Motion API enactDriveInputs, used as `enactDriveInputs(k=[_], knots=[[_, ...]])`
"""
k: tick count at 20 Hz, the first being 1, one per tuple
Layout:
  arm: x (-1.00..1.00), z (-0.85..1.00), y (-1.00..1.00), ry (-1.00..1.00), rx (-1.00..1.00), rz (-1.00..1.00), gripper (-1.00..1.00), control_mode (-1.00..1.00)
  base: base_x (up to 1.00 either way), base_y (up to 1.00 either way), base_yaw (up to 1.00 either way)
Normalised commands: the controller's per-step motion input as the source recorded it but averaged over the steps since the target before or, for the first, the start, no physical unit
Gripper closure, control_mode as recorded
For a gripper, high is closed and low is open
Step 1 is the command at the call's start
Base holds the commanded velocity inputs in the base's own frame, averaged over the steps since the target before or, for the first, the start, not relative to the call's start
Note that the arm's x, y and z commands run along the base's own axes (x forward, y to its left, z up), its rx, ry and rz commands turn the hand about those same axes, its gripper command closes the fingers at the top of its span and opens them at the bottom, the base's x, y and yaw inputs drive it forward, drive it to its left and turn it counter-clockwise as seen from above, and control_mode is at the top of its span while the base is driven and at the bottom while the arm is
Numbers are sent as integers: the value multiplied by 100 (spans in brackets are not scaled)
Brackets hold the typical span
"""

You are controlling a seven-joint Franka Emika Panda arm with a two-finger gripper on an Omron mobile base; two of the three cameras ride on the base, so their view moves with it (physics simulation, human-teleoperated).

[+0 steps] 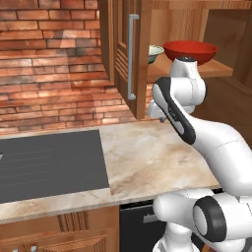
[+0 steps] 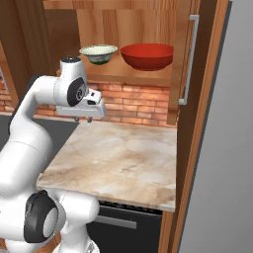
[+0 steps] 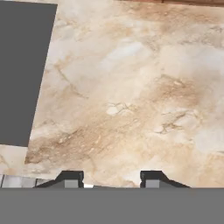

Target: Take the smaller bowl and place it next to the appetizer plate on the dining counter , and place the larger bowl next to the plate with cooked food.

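The smaller bowl (image 2: 99, 53), pale cream with a greenish tint, sits on the open cabinet shelf (image 2: 123, 74) in the upper middle of the right base view, just beside the larger bowl (image 2: 147, 56), a wide glossy red one to its right in the frame. In the left base view the same pair shows at the upper right, the smaller bowl (image 1: 155, 52) half hidden behind the cabinet door (image 1: 125, 54) and the larger bowl (image 1: 190, 51) behind the arm's top joint.

The gripper (image 3: 111, 178) hangs well below that shelf, pointing down at the bare marbled countertop (image 3: 131, 100), with the dark cooktop (image 3: 22, 70) filling the upper left of the hand view. Its fingertips (image 3: 70, 178) stand apart with nothing between them: released, holding nothing.

Judged from this, the task is at its very start, the reach for the smaller bowl, with neither bowl yet touched. The next move calls for lifting the hand up to shelf level and turning it toward the cabinet, then coming at the smaller bowl's rim without knocking the larger bowl beside it or catching the door edge.
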Motion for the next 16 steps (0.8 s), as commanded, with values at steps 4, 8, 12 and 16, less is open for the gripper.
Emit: enactDriveInputs(k=[4,8,12,16], knots=[[-21,4,1,-12,0,-3,-100,-100,0,0,0],[-37,30,-13,-28,0,-8,-100,-100,0,0,0],[-20,48,-28,-29,1,-14,-100,-100,0,0,0],[-10,79,-35,-26,12,-20,-100,-100,0,0,0]])
